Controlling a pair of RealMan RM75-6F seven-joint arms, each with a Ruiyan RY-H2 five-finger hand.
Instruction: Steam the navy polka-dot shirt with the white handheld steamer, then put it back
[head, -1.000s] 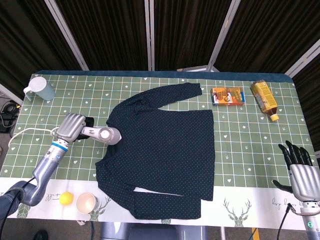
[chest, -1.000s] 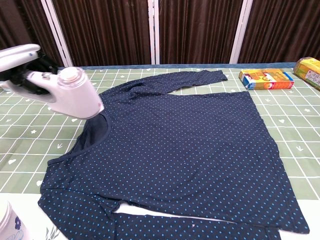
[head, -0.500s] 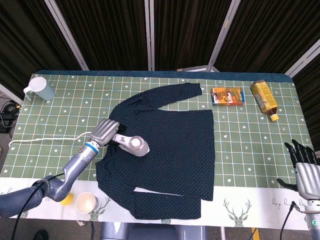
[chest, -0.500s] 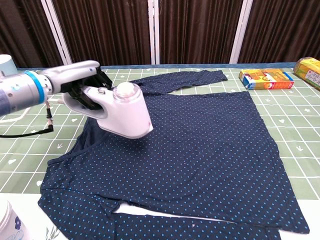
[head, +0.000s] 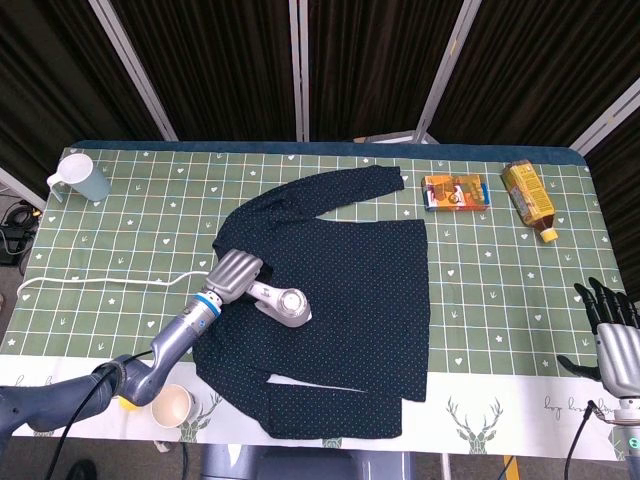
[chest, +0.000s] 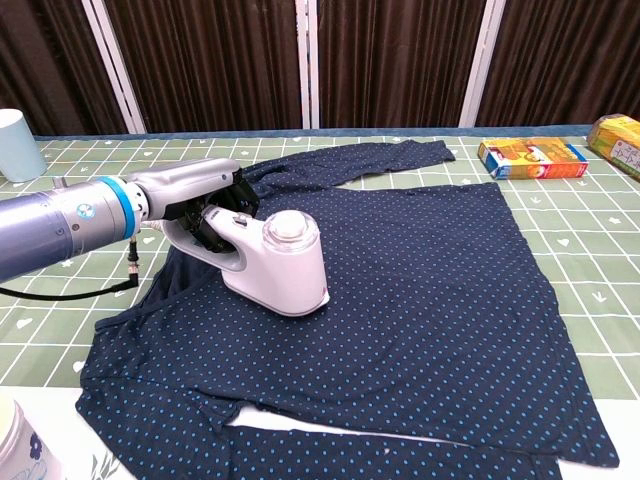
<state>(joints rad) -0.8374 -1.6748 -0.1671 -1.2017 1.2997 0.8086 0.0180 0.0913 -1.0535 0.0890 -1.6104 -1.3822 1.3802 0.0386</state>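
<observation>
The navy polka-dot shirt (head: 330, 300) lies spread flat on the desk (head: 480, 290), which has a green checked cloth. I use the shirt as the landmark for all places.

The left robot hand (head: 232, 274) holds the handle of the white handheld steamer (head: 283, 303), with its fingers wrapped around it. In the chest view the same left robot hand (chest: 200, 195) is over the collar side of the shirt, and the steamer (chest: 275, 265) has its flat face down on the fabric of the chest part, a little inside from the neck opening. A white cable (head: 100, 285) runs from the hand side across the desk, away from the shirt to the left.

The right robot hand (head: 612, 335) is well apart from the shirt, off its right side, near the desk edge. Its dark fingers are spread and point upward, and it holds nothing.

Beyond the shirt, to its upper right, an orange box (head: 456, 191) lies near the sleeve end, and a yellow juice carton (head: 528, 198) lies further right. A light blue cup (head: 82, 177) stands far to the upper left of the shirt. Near the lower left corner of the shirt a paper cup (head: 172, 405) stands.
</observation>
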